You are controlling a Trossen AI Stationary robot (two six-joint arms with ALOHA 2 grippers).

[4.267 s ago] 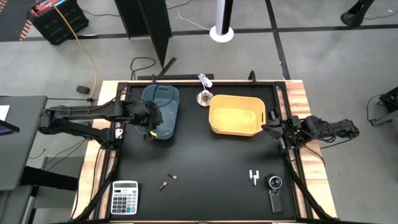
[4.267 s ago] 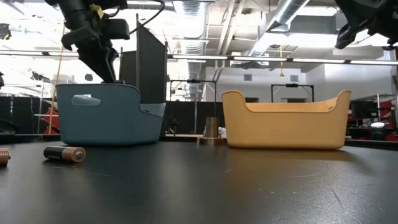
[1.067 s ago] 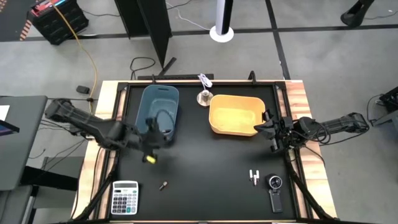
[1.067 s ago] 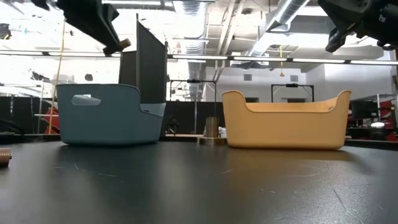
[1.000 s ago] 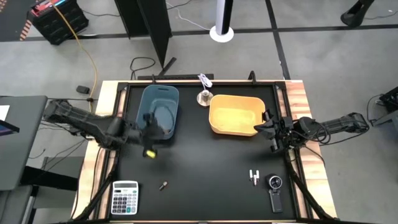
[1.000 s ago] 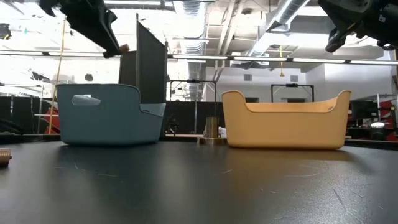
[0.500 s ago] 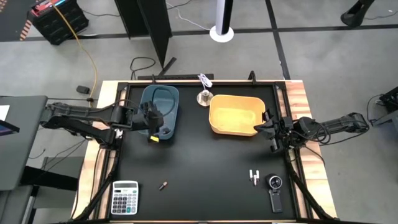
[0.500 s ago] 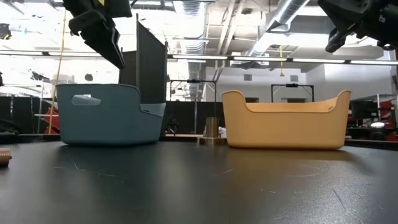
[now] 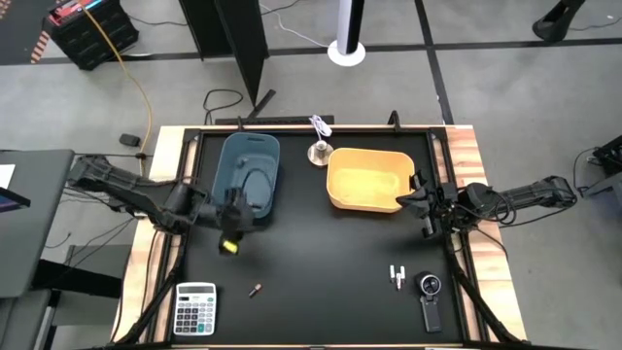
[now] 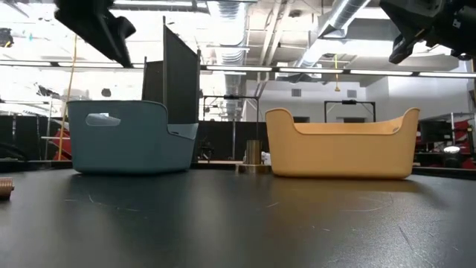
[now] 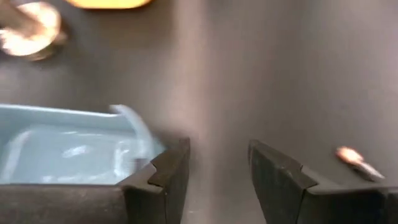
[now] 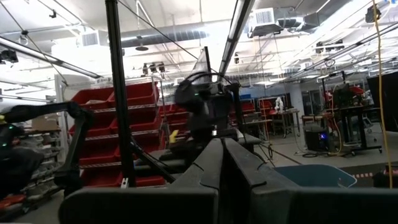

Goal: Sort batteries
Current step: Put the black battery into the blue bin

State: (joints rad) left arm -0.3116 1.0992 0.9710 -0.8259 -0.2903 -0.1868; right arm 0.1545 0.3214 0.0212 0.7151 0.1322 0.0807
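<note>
My left gripper (image 9: 234,216) hovers above the near end of the blue bin (image 9: 251,167), high in the low view (image 10: 119,52). Its fingers are open and empty in the left wrist view (image 11: 217,177). One dark battery (image 9: 256,290) lies on the mat near the calculator; it also shows past the fingers (image 11: 353,158), and its copper end peeks in at the low view's edge (image 10: 4,187). Three white batteries (image 9: 396,276) lie side by side on the mat by the black gadget. My right gripper (image 9: 415,200) is shut (image 12: 221,149) and waits raised beside the yellow bin (image 9: 367,181).
A grey-white calculator (image 9: 195,309) sits at the near left corner and a black gadget with a round dial (image 9: 431,297) at the near right. A small metal cup (image 9: 319,152) stands between the bins at the far edge. Bare black mat (image 9: 321,253) lies between bins and near edge.
My left gripper carried a copper-ended battery toward the far edge until it stood over the blue bin, then drew back toward the near edge and up. The battery no longer shows at its fingers. My right arm shifted a little, then kept still.
</note>
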